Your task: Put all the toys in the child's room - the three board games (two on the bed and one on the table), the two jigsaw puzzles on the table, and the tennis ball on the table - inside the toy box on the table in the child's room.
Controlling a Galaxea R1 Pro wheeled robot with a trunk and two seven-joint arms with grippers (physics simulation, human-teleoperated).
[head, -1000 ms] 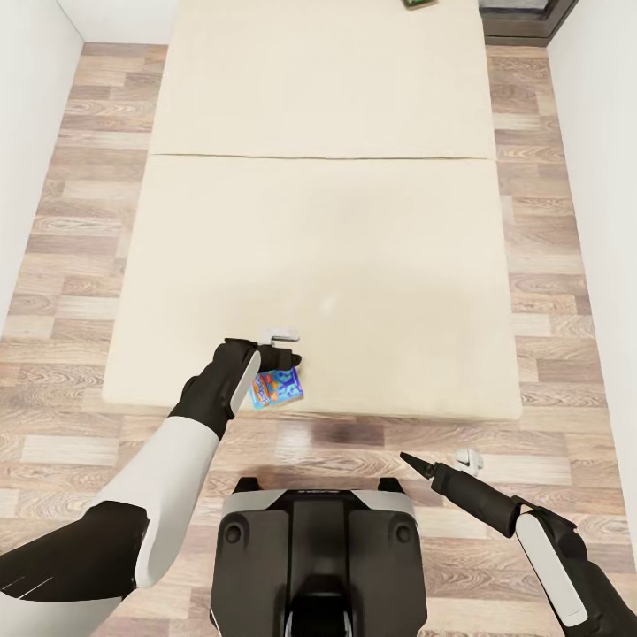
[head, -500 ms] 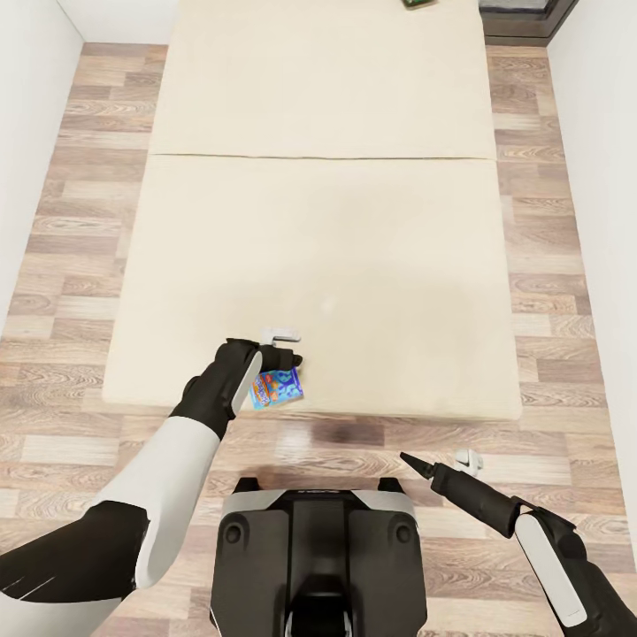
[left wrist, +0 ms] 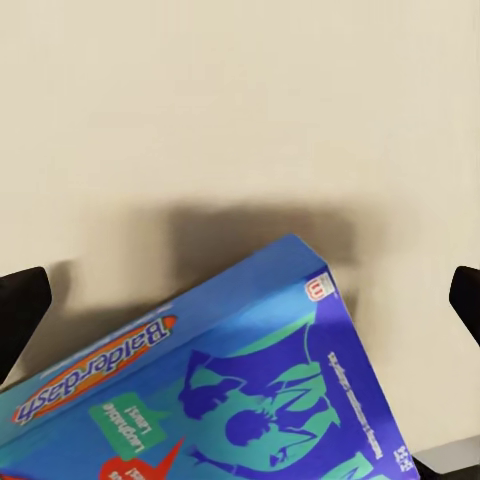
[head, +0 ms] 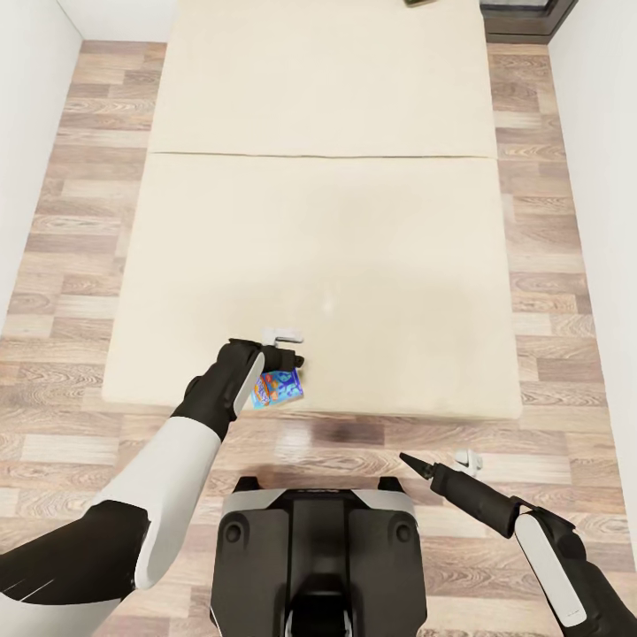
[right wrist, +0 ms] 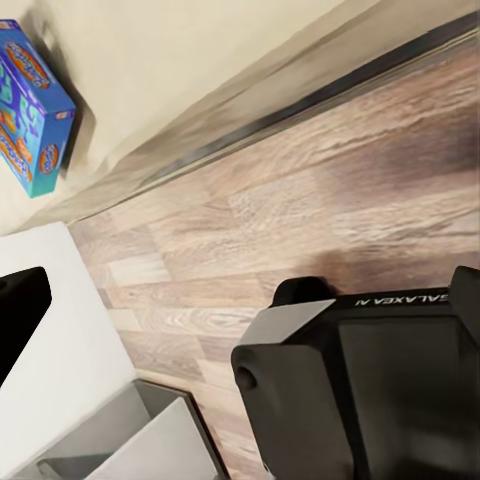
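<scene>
- Looking down from the head camera, we see the bed [head: 318, 221] with its plain beige mattress running away from us over the wood-plank floor [head: 80, 265].
- Our left gripper [head: 281, 352] hangs over the near edge of the mattress, at about 11 o'clock from our base [head: 318, 557].
- A blue Balderdash board game [head: 276, 387] sits at that gripper; the left wrist camera shows the box [left wrist: 230, 390] between the two dark fingertips [left wrist: 20, 310], tilted above the mattress with its shadow beneath it.
- The fingertips stand wide at either side of that view, and we cannot tell from these pictures whether they press on the box.
- A second, dark green box [head: 418, 3] lies at the far end of the bed, at about 1 o'clock, cut off by the frame.
- Our right gripper [head: 438, 467] hovers over the floor at 2 o'clock, well apart from the bed; we cannot tell how its jaws stand.
- The right wrist camera catches the blue box [right wrist: 35, 110] on edge near the mattress rim, with our base [right wrist: 370, 390] over the planks.
</scene>
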